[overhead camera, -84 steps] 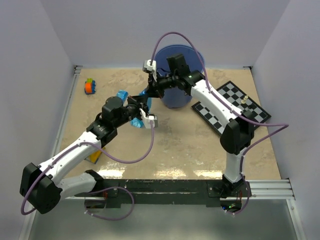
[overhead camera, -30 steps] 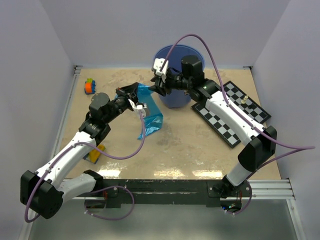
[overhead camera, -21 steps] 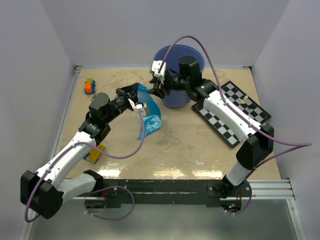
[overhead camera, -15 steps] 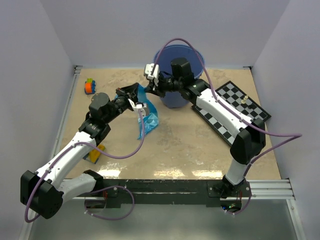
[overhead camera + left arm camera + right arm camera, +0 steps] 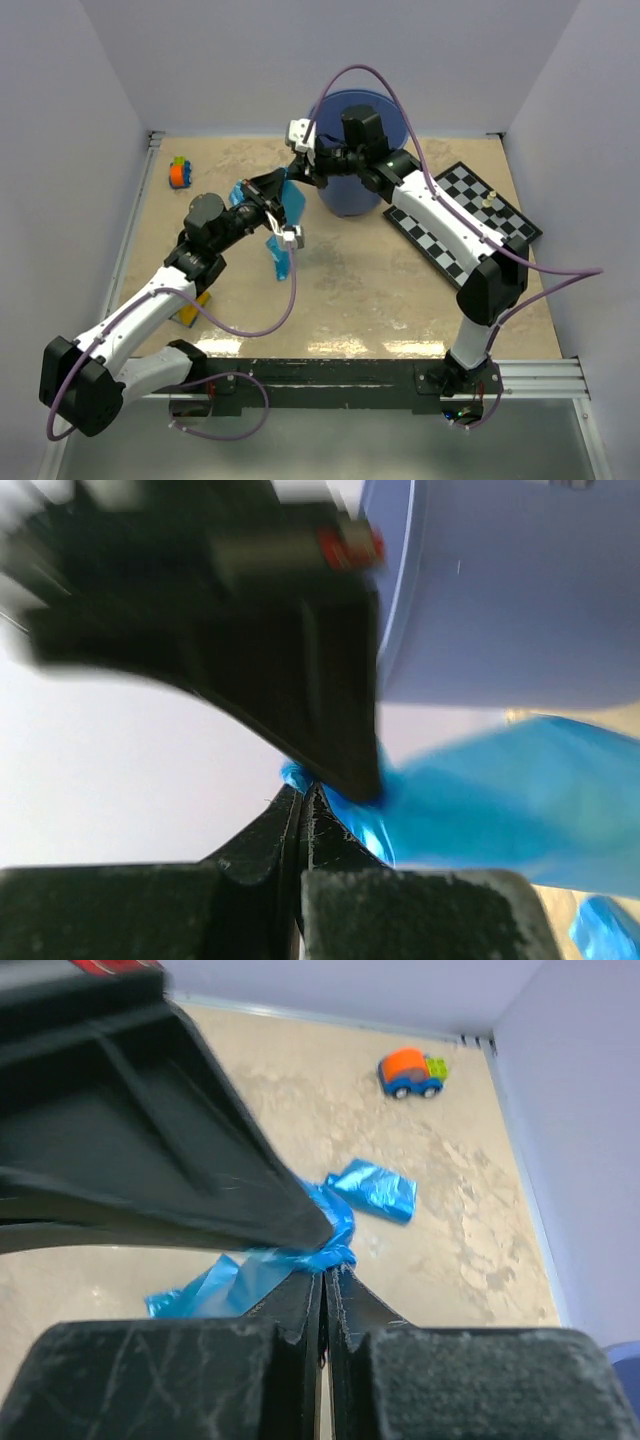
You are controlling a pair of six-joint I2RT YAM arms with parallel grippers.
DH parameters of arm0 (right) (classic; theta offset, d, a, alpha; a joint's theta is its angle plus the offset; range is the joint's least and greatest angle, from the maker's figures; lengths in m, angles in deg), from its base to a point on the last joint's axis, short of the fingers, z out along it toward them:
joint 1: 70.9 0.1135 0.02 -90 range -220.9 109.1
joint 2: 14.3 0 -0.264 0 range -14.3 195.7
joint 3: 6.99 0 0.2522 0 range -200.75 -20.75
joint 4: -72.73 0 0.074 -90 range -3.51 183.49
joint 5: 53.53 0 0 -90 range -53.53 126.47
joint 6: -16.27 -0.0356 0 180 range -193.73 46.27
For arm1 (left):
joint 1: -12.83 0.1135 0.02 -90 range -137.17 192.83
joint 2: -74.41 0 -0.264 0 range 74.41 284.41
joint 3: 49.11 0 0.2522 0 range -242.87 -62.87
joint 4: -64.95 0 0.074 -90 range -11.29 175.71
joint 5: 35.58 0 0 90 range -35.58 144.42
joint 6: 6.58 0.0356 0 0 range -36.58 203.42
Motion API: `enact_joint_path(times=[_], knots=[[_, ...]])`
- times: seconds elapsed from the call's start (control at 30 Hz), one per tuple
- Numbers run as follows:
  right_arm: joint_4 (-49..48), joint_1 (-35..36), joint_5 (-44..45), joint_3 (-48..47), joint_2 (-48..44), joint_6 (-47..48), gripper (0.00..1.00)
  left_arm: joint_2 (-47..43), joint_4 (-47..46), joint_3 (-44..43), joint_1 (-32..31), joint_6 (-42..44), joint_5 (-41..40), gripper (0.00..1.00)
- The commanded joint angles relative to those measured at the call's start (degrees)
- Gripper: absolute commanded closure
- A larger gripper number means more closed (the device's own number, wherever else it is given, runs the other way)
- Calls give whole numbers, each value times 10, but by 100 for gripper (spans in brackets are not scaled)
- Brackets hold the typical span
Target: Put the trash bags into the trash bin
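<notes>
Just left of the trash bin (image 5: 350, 196), above the table (image 5: 380, 290), you have both pincers on one trash bag (image 5: 279, 255). Your left gripper (image 5: 303, 798) is clamped on its bunched top. Your right gripper (image 5: 326, 1278) pinches the same bunch, tip to tip with the left, and the film hangs below them. A second trash bag (image 5: 372, 1190) lies flat on the table nearby.

Top view: the right arm crosses the trash bin (image 5: 350, 200) and hides part of its rim. The left arm covers most of a yellow block (image 5: 188, 312). Pieces on the chessboard (image 5: 510, 225) are too small to identify.

Left wrist view: the right end effector (image 5: 360, 780) is a blurred black mass. The trash bag (image 5: 480, 820) runs off the right edge.

Right wrist view: the left end effector (image 5: 315, 1232) is blurred and masks the upper-left counter (image 5: 430, 1260).
</notes>
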Motion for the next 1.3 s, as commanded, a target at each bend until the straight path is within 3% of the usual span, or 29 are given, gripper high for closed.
enact_joint_path(times=[0.0,0.1,0.2,0.47,0.57,0.67,0.77,0.93,1.07,1.27], knots=[[42,4,14,1,4,55,100,-4,-68,-2,-20,18,37,100],[57,13,-27,-7,-27,70,100,25,-64,-4,-21,22,3,100],[11,6,-45,-24,-49,26,100,33,-21,3,-19,24,-7,100],[-15,2,67,16,-29,29,100,-10,60,19,-19,52,0,100],[-11,10,87,39,-22,29,100,-6,44,-4,-20,48,2,100],[40,15,1,19,-37,71,100,21,8,-21,-21,37,-21,100],[21,14,-51,-16,-56,40,100,54,5,-24,-13,41,-50,100],[-15,13,25,-41,-49,7,100,33,65,-9,-13,42,-30,100],[-13,15,113,28,-24,38,100,-6,-23,13,-22,39,2,100],[47,39,33,9,-34,74,100,41,-48,-36,-19,31,-43,100]])
